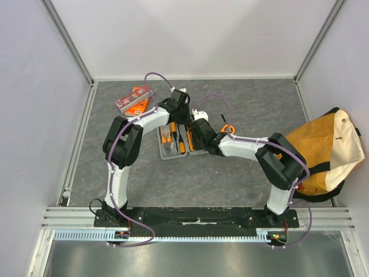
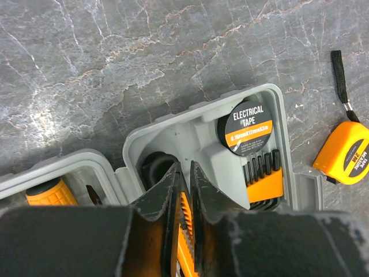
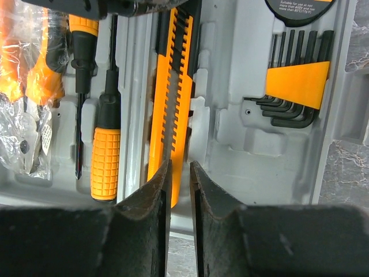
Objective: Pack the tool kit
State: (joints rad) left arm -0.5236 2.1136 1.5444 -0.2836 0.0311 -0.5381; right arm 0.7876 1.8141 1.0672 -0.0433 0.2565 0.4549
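The grey tool kit case (image 1: 162, 151) lies open at the table's middle. It holds an orange utility knife (image 3: 170, 104), two screwdrivers (image 3: 106, 150), bagged pliers (image 3: 26, 75), hex keys (image 3: 297, 83) and electrical tape (image 2: 249, 128). My left gripper (image 2: 184, 168) is over the case's far end and shut empty just above the knife's far end (image 2: 184, 216). My right gripper (image 3: 180, 167) hovers at the knife's near end, its jaws almost together with nothing between them. A yellow tape measure (image 2: 346, 153) lies on the table right of the case.
Red-orange packets (image 1: 134, 99) lie at the back left. A tan canvas bag with black straps (image 1: 326, 150) sits at the right, beside the right arm. White walls enclose the dark marbled table (image 1: 230, 179).
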